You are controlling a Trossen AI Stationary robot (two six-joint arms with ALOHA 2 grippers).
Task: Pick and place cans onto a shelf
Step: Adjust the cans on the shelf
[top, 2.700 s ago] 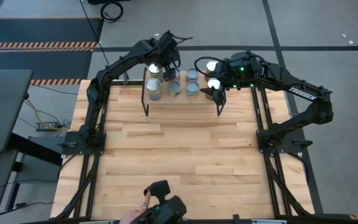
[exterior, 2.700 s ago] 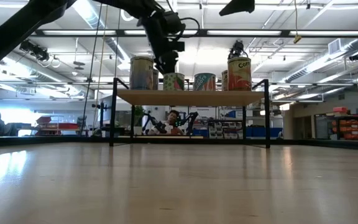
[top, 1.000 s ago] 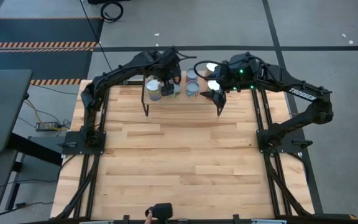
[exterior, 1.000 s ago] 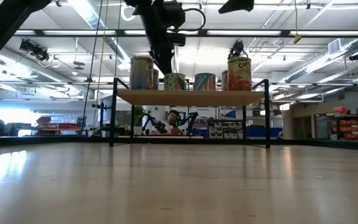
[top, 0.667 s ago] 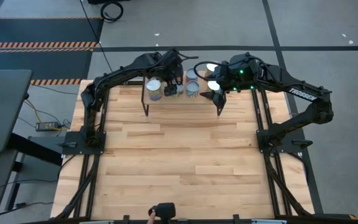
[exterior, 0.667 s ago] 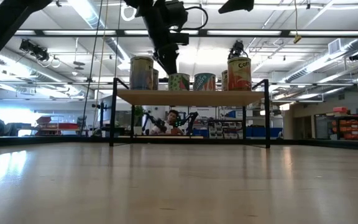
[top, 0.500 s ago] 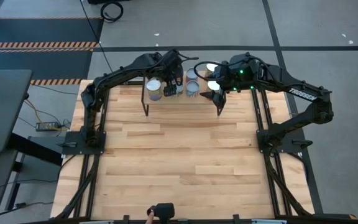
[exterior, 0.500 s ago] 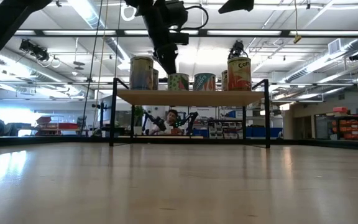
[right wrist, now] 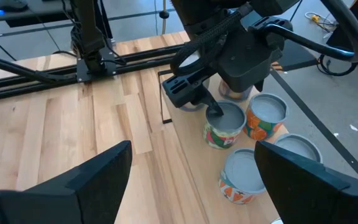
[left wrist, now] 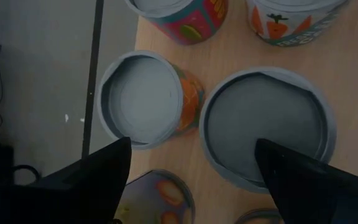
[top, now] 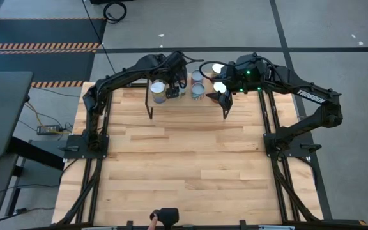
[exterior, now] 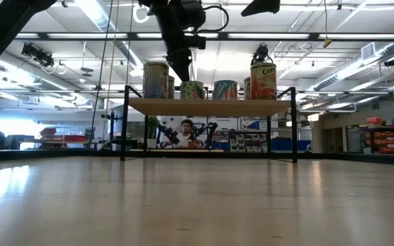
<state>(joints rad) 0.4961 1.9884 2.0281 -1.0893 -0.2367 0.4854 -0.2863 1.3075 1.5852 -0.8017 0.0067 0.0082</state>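
Note:
The shelf (exterior: pixel 211 106) stands at the table's far middle on thin black legs, with several cans resting on their bases on its board: a tall one (exterior: pixel 156 80), two short ones (exterior: pixel 192 89) (exterior: pixel 226 89) and an orange one (exterior: pixel 263 80). My left gripper (right wrist: pixel 204 99) hangs open just over the left cans, pointing steeply down. The round silver top (left wrist: pixel 266 127) of one can lies between its fingers (left wrist: pixel 114 165). My right gripper (top: pixel 220 94) waits open, high over the shelf's right end. My left gripper has one fingertip (right wrist: pixel 214 112) right at the top rim of a green-labelled can (right wrist: pixel 224 127), coming from above. Whether it touches the can I cannot tell. The can stands upright on the shelf.
More cans crowd round that one: an orange-labelled one (right wrist: pixel 266 115) and two others (right wrist: pixel 241 171) (right wrist: pixel 297 149). The wide wooden tabletop (top: pixel 184 160) stretches in front of the shelf. At the near edge a person's hand holds a black device (top: pixel 165 217).
My left gripper has shifted a little way over the left cans, staying open at the same height.

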